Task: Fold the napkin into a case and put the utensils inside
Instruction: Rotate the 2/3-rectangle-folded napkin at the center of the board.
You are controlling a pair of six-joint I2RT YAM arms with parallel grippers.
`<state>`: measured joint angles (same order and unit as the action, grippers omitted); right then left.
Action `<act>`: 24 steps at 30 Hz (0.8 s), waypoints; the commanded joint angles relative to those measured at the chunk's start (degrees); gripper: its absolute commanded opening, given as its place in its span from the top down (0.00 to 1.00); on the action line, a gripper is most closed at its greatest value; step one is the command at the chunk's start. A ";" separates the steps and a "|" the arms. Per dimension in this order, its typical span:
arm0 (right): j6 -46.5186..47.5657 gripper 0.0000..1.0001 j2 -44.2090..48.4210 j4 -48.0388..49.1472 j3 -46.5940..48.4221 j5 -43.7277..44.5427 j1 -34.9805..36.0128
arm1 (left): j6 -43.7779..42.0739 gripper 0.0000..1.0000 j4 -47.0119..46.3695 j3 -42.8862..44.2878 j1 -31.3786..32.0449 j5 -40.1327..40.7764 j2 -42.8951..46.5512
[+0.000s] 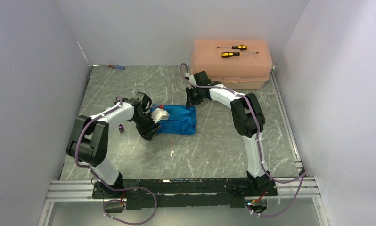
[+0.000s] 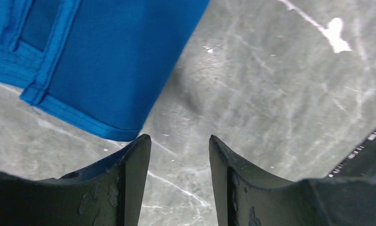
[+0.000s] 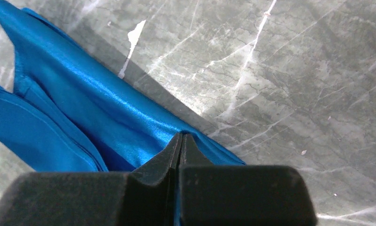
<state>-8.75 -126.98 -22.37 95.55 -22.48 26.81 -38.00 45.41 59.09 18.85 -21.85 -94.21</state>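
The blue napkin [image 1: 179, 120] is lying folded in the middle of the gray bench [image 1: 214, 150]. The right claw [image 3: 181, 137] is pinching the napkin at its far right part. Its two fingers are pressing tight together, and a bit of blue cloth is showing between them. The left claw [image 2: 176, 141] is hanging low over the bench by the near left corner of the napkin. Its fingers are standing apart and nothing is sitting between them. The tip of one finger [image 2: 140, 141] is looking very close to the napkin's corner, but I cannot tell if it is touching. The purple fork [image 1: 122, 127] is lying on the bench just left of the left claw, apart from the napkin. A peach box [image 1: 231, 70] is sitting at the back right, with two yellow screwdrivers [image 1: 229, 54] lying on its lid.
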 commanded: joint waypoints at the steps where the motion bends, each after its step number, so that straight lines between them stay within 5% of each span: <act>1: 1.96 0.99 0.92 4.27 -1.67 4.34 0.45 | -0.16 0.46 -7.20 -1.13 0.09 7.38 -0.03; 7: 2.26 0.99 2.87 4.74 -5.47 5.55 0.46 | 1.23 0.48 -14.95 -1.31 0.14 13.27 -1.76; 24: -10.85 1.00 25.35 18.14 -41.70 6.09 2.07 | 1.27 0.50 -19.90 16.32 1.79 14.95 -18.15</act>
<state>-15.00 -106.19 -6.44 60.18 -17.37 27.53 -36.84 27.57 71.09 19.44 -7.57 -108.25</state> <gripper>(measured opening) 0.010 0.498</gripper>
